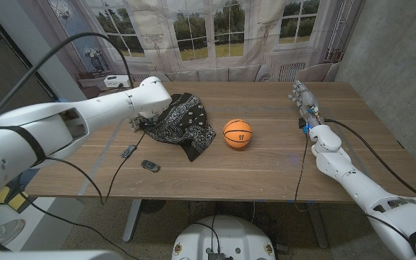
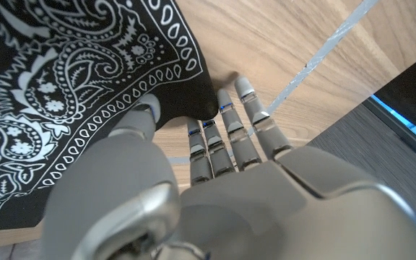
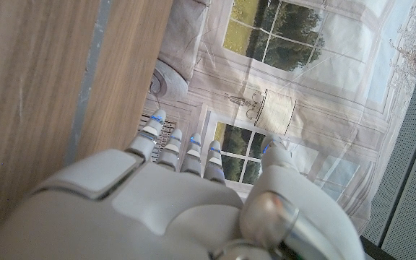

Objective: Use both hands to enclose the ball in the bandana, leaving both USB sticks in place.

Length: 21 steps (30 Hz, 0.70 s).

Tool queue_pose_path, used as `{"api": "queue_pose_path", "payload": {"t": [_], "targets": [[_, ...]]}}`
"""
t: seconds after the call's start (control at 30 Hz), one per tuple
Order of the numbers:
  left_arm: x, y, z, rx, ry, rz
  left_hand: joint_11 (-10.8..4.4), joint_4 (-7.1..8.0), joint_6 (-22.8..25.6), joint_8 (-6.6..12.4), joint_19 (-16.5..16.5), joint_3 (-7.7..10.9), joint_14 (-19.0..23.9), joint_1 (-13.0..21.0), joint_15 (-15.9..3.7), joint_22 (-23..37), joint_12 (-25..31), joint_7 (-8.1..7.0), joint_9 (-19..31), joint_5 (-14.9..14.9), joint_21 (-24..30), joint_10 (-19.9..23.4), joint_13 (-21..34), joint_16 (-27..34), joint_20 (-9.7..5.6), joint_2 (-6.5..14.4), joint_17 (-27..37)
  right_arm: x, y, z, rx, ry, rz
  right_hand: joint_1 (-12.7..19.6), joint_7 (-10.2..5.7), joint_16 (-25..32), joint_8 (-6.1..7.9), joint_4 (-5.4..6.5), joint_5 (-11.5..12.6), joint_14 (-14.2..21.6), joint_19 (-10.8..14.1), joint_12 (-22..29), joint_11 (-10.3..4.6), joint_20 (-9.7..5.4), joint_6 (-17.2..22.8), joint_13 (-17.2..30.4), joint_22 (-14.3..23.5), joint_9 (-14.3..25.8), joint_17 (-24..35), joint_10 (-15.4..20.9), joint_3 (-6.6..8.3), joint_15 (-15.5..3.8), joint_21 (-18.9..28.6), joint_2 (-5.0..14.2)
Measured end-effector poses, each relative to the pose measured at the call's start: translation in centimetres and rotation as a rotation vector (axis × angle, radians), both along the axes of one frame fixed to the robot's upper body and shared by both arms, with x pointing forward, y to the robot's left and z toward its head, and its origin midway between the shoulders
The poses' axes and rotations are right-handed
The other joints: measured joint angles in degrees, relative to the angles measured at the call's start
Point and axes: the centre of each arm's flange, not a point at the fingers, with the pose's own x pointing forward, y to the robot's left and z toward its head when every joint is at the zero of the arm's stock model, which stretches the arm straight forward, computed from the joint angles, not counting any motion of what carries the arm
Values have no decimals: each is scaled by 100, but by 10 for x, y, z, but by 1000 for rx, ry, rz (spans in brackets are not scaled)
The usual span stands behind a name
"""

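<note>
Left hand point(image 1: 141, 119) is down at the left edge of the crumpled black paisley-print cloth bandana point(image 1: 183, 123), thumb on top of the fabric and fingertips point(image 2: 226, 101) tucked at its hem, so it looks like it's pinching the corner. Just right of the bandana, touching or nearly so, sits one orange rubber basketball-style ball point(image 1: 237, 134), roughly mid-desk. Toward the desk's front-left edge, two small dark USB sticks point(image 1: 128, 151) lie apart from the cloth, the second one point(image 1: 150, 166) closer to the front edge. Right hand point(image 1: 305, 105) is way over near the right edge of the wooden desk point(image 1: 266, 170), fingers straight and spread, holding nothing, well apart from the ball.
</note>
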Motion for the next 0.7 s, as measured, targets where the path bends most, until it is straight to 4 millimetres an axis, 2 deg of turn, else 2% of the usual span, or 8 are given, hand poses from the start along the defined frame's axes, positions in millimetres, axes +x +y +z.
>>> {"api": "queue_pose_path", "payload": {"t": [0.1, 0.17, 0.23, 0.33, 0.5, 0.53, 0.6, 0.7], "targets": [[1, -3, 0, 25, 8, 3, -194, -37, 964, 214, 423, 120, 921, 738, -121, 43, 285, -13, -7, 89, 328, 1001, 111, 432, -234, 324, 129, 0, 0, 0, 1, 0, -1, -8, 0, 0, 0, 16, 0, 31, 22, 0, 0, 22, 0, 0, 0, 0, 0, 0, -16, 31, 0, 8], [2, -6, -2, 45, 12, 9, -222, -55, 1679, 486, 665, 141, 1498, 1233, -277, 105, 451, -7, 62, 109, 611, 1559, 178, 758, -354, 470, 316, 1, -1, -1, 2, 3, -2, -11, 0, 0, 0, 16, 0, 31, 24, 0, 0, 23, 0, 0, 0, 0, 0, 0, -16, 31, 0, 11], [3, -9, -5, 61, 16, 16, -259, -30, 2117, 617, 816, 111, 1994, 1569, -445, 175, 566, 44, 129, 108, 903, 1967, 268, 1033, -451, 537, 525, 1, -1, -1, 3, 4, -3, -23, 0, 0, 0, 16, 0, 31, 24, 0, 0, 23, 0, 0, 0, 0, 0, 0, -16, 31, 0, 23], [3, -12, -11, 74, 15, 32, -159, 9, 2267, 643, 878, 70, 2328, 1699, -636, 222, 718, 100, 135, 107, 1118, 2091, 357, 1222, -512, 594, 695, 2, -1, -1, 4, 5, -3, -23, 0, 0, 0, 16, 0, 31, 24, 0, -1, 23, 0, 0, 0, 0, -1, -1, -16, 31, 0, 23], [2, -18, -20, 76, -3, 51, -15, 63, 2334, 661, 939, 14, 2541, 1832, -788, 277, 744, 173, 199, 79, 1350, 2227, 357, 1335, -512, 655, 892, 2, 0, -1, 6, 4, -2, -22, 0, 0, 0, 15, 0, 31, 23, 0, -1, 22, 0, 0, 0, 0, -1, -1, -15, 31, 0, 23], [1, -20, -25, 68, -10, 53, 6, 64, 2335, 663, 939, 3, 2567, 1840, -803, 284, 744, 211, 216, 78, 1384, 2247, 357, 1358, -512, 663, 924, 2, 0, -1, 6, 4, -2, -22, 0, 0, 0, 15, 0, 31, 22, 0, -1, 22, 0, 0, 0, 0, -1, -1, -16, 31, 0, 23], [0, -19, -19, 104, -58, 75, 26, 63, 2353, 671, 939, -17, 2591, 1870, -818, 303, 744, 250, 244, 76, 1447, 2266, 357, 1377, -512, 692, 984, 2, 0, -1, 6, 2, -2, -22, 0, 0, 0, 15, 0, 31, 22, 0, 12, 22, 0, 0, 0, 0, -1, 12, -15, 31, 0, 23], [-3, -28, -33, 102, -109, 74, 38, 84, 2323, 698, 939, -38, 2644, 1940, -830, 329, 744, 281, 301, 30, 1520, 2254, 357, 1422, -512, 712, 1075, 2, 0, -1, 6, 1, -2, -22, 0, 0, 0, 15, 0, 31, 22, 0, 31, 21, 0, 0, 0, 0, -1, 31, -15, 31, 0, 23]]}}
